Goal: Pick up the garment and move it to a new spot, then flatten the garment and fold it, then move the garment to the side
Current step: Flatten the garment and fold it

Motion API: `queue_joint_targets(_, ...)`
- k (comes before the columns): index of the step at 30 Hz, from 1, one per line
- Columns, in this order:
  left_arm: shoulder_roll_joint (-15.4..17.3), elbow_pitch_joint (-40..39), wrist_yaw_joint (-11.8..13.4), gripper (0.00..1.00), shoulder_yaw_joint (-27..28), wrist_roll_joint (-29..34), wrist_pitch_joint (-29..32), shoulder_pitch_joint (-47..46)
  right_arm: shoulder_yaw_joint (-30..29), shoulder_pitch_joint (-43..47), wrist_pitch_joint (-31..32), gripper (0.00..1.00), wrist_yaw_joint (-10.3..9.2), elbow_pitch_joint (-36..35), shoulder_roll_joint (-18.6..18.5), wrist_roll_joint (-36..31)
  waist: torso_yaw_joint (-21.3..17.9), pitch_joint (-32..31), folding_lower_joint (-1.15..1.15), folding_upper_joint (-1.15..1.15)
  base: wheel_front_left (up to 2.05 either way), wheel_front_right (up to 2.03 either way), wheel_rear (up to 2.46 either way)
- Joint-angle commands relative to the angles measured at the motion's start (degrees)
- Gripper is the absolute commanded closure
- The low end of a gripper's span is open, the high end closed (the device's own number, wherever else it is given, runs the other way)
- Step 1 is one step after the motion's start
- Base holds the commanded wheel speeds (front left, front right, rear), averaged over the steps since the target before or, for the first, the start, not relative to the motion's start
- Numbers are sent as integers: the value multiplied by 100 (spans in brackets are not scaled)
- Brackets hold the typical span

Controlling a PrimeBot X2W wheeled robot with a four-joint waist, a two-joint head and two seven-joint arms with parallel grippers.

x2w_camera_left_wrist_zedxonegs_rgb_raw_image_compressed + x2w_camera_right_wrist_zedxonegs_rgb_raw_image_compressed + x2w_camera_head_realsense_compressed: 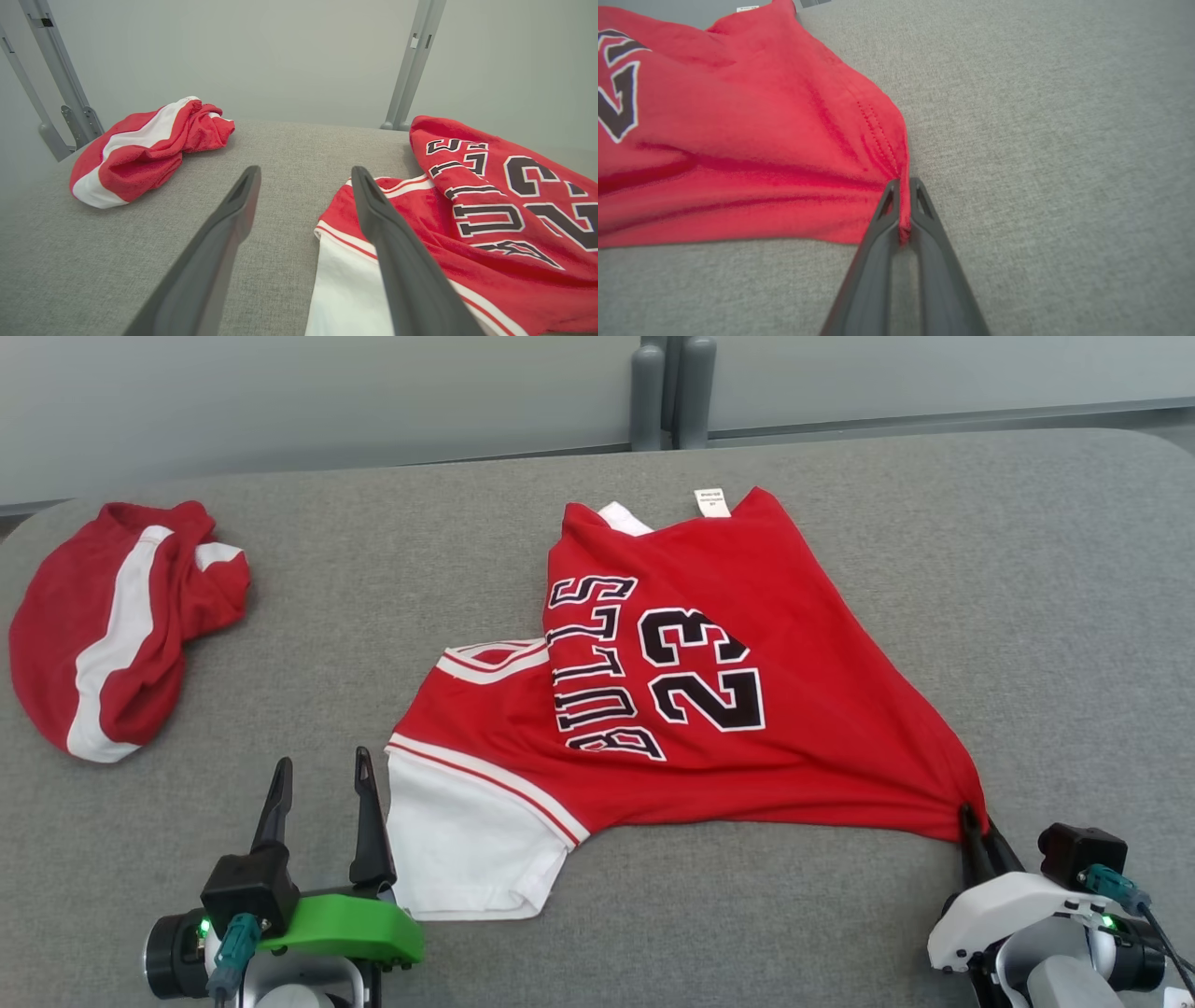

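Observation:
The garment (691,709) is a red jersey with white trim and black "BULLS 23" lettering, lying crumpled on the grey table (840,915). Its near right corner is drawn to a point and pinched by my right gripper (974,814), which is shut on the cloth. The right wrist view shows the red fabric (738,154) clamped between the closed fingertips, at the gripper (903,186). My left gripper (322,767) stands open just left of the jersey's white side panel (467,840). In the left wrist view the open gripper (306,172) has its right finger over the jersey's edge (355,280).
A second red and white garment (112,616) lies bunched at the table's far left, also seen as a bundle (145,149) in the left wrist view. Grey posts (672,392) rise behind the table's far edge. Bare grey surface stretches right of the jersey.

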Motion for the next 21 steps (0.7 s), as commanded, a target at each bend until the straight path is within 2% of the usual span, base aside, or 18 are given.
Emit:
queue_joint_targets(1, 12, 21, -8, 0, -7, 40, -4, 98, 3, 103, -17, 71, -10, -62, -31, 46, -162, -59, 0, 34, 0, 0, 0)
queue_joint_targets(2, 12, 25, -14, 0, -8, 42, -4, 103, 29, 152, -15, 51, -9, -85, -29, 68, -190, -61, 0, 34, 0, 0, 0)
queue_joint_targets(3, 13, 27, -23, 0, -9, 44, -4, 102, 54, 198, -16, 0, -10, -122, -29, 94, -209, -61, 0, 34, 0, 0, 0)
queue_joint_targets(13, 12, -68, -62, 0, 67, 25, -4, 108, -25, 399, -48, 0, -9, -706, -28, 171, -315, -80, 0, 34, 0, 0, 0)
queue_joint_targets(21, 12, -218, -205, 0, 19, 8, -4, 252, -10, 615, -57, 0, -8, -1858, -23, -88, -319, -275, 0, 34, 0, 0, 0)
